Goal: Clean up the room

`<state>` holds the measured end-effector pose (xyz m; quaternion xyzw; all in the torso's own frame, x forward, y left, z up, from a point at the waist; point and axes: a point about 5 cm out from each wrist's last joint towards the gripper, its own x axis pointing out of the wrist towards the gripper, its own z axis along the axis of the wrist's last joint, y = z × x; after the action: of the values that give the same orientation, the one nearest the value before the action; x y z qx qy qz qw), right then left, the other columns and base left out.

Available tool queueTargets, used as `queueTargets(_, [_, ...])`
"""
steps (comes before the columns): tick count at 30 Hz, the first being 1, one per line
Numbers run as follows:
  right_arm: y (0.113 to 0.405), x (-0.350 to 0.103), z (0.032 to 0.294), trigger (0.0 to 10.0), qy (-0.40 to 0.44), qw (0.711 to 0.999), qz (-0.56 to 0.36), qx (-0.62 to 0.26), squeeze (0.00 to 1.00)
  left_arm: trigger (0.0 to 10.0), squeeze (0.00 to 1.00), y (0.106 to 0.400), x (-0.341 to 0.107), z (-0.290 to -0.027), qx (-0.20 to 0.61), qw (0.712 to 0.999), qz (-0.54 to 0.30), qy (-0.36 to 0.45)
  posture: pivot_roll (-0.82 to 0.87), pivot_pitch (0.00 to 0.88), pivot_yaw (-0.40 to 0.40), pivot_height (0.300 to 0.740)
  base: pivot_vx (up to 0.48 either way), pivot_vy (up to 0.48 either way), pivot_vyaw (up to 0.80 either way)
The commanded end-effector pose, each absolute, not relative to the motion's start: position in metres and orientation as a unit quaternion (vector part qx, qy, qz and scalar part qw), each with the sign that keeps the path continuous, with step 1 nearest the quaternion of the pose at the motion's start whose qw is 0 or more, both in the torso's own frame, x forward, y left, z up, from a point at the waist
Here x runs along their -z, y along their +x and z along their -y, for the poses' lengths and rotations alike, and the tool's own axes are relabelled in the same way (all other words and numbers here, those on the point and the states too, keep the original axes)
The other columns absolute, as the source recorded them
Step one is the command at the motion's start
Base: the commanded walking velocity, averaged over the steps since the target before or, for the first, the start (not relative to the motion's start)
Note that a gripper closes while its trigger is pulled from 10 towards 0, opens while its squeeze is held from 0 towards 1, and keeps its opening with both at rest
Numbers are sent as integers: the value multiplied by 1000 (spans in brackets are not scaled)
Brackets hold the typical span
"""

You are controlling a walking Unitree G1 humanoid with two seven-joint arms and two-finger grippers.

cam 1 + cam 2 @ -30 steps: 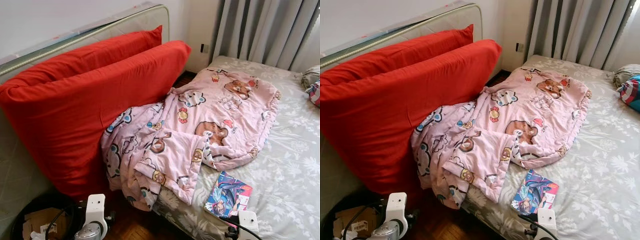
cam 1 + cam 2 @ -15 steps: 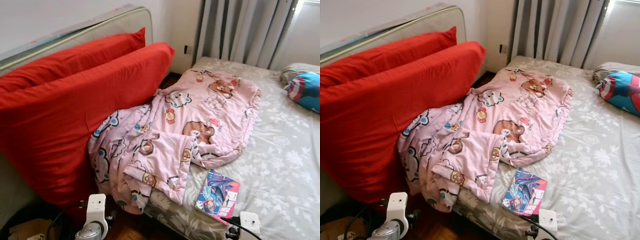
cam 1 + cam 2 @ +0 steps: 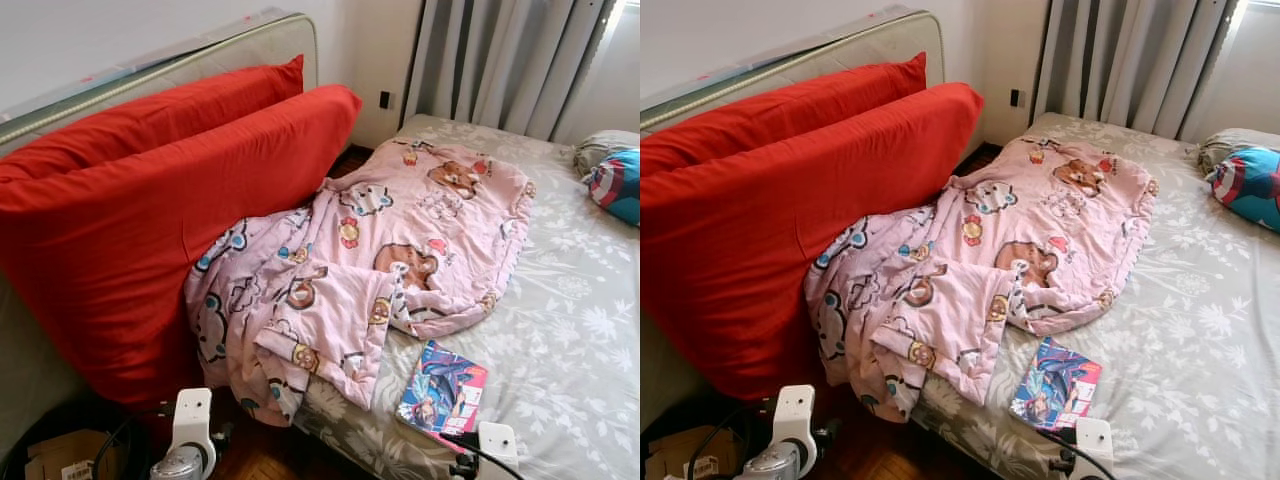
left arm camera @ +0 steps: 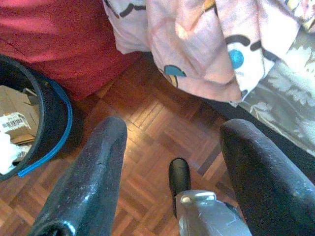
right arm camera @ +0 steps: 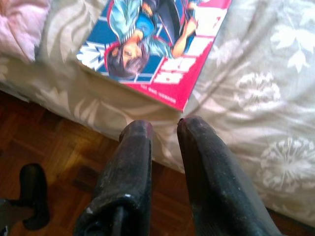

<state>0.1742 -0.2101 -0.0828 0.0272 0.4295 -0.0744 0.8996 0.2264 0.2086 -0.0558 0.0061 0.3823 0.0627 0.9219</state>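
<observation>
A pink cartoon-print blanket [image 3: 380,260] lies crumpled across the bed [image 3: 580,330], one end spilling over the bed's near edge toward the parquet floor [image 4: 147,142]. Beside it, near the same edge, rests a comic book [image 3: 443,390]. A large red folded mattress leans against an upright mattress [image 3: 190,60] beside the bed. At the bed's far corner sits a blue pillow [image 3: 618,185]. The left gripper [image 4: 167,147] hangs over the floor with its fingers spread wide, near a dark bin [image 4: 47,128] holding cardboard. The right gripper [image 5: 165,130] hovers at the bed's edge just below the comic book, fingers nearly together and holding nothing.
</observation>
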Motion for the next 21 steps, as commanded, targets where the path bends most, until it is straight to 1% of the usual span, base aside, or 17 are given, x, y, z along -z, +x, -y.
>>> queueTargets(1, [175,83,209,10000,32,900,-428,75,0,10000,0,224,57,-211,-64,920,-387,6,43,0,14,740,285,0,0])
queueTargets(10, [176,82,208,10000,33,901,-426,73,0,10000,0,224,57,-211,-64,920,-386,6,46,0,12,740,289,0,0])
queueTargets(17, [176,82,209,10000,34,904,-419,78,0,10000,0,225,56,-211,-63,922,-383,3,45,0,12,740,0,0,0])
queueTargets(21, [178,79,209,10000,42,913,-397,86,0,10000,0,225,56,-211,-62,923,-380,1,44,0,12,740,0,0,0])
